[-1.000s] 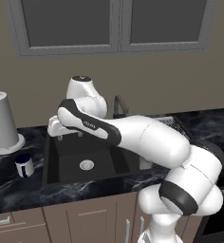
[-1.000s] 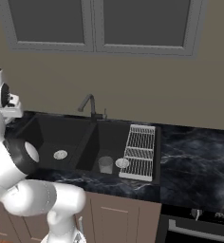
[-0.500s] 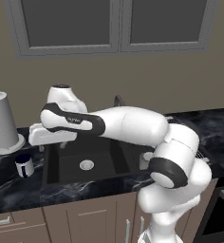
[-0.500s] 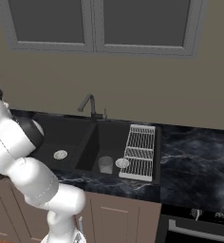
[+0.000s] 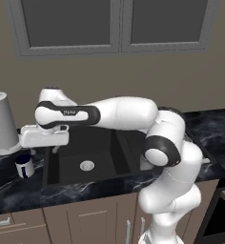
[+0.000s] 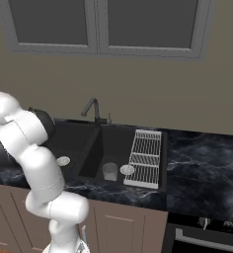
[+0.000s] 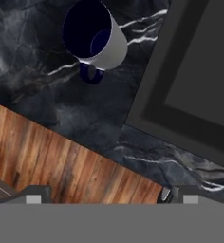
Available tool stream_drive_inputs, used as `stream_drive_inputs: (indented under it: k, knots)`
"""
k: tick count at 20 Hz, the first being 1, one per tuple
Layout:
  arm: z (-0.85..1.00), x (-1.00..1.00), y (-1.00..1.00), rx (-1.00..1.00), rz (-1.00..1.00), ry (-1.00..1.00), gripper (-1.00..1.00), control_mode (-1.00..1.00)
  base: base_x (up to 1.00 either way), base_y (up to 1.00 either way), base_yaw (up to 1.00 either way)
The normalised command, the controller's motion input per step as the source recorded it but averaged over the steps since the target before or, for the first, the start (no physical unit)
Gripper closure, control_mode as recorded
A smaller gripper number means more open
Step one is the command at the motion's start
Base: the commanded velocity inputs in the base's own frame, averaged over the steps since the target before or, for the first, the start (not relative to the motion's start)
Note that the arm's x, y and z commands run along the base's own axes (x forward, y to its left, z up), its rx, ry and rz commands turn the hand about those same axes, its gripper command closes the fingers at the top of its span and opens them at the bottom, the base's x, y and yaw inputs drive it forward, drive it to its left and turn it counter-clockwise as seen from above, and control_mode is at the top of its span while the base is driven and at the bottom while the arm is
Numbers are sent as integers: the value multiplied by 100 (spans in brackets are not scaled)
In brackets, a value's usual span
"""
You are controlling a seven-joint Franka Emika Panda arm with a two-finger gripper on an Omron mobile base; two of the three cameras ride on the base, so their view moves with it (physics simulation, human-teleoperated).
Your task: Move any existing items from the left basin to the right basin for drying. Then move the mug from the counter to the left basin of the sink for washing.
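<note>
You've got the white two-finger gripper (image 5: 38, 143) out over the left end of the black marble-look counter w/ white veins (image 5: 19, 193), just above and a bit behind the small white mug w/ navy-blue inside and handle (image 5: 24, 166). Jaws are spread wide, nothing between them; in the hand view you see the two dark finger tips (image 7: 35, 193) far apart at the bottom edge, w/ bare counter (image 7: 33, 57) and brown wood floor (image 7: 61, 166) between them.

Mug (image 7: 96, 40) stands upright on the counter, apart from the gripper; in the hand view it sits near the top, handle pointing toward the cabinet side. It's just left of the wider matte black sink basin (image 5: 100, 157) w/ the round silver drain (image 5: 87, 165). A tall grey cylinder on a round base (image 5: 4, 124) stands behind the mug.

From the right base view you see the small plain grey handleless cup (image 6: 109, 171) upright in the narrower black basin (image 6: 113, 148), beside that basin's drain (image 6: 127, 170). A white wire rack (image 6: 147, 158) lies just right of it. Dark curved faucet (image 6: 92, 109) rises behind the divider.
</note>
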Motion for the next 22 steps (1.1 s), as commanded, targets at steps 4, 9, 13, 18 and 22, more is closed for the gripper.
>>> stream_drive_inputs:
  k: [4,9,13,18,22]
  knots:
    - [-28,6,16,0,0,5,-100,-100,0,0,0]
    - [-13,19,17,-1,0,0,-100,-100,0,0,0]
    - [-13,24,13,0,0,0,-100,-100,0,0,0]
    - [-16,25,2,0,0,0,-100,-100,0,0,0]
    - [-28,13,0,0,0,0,-100,-100,0,0,0]
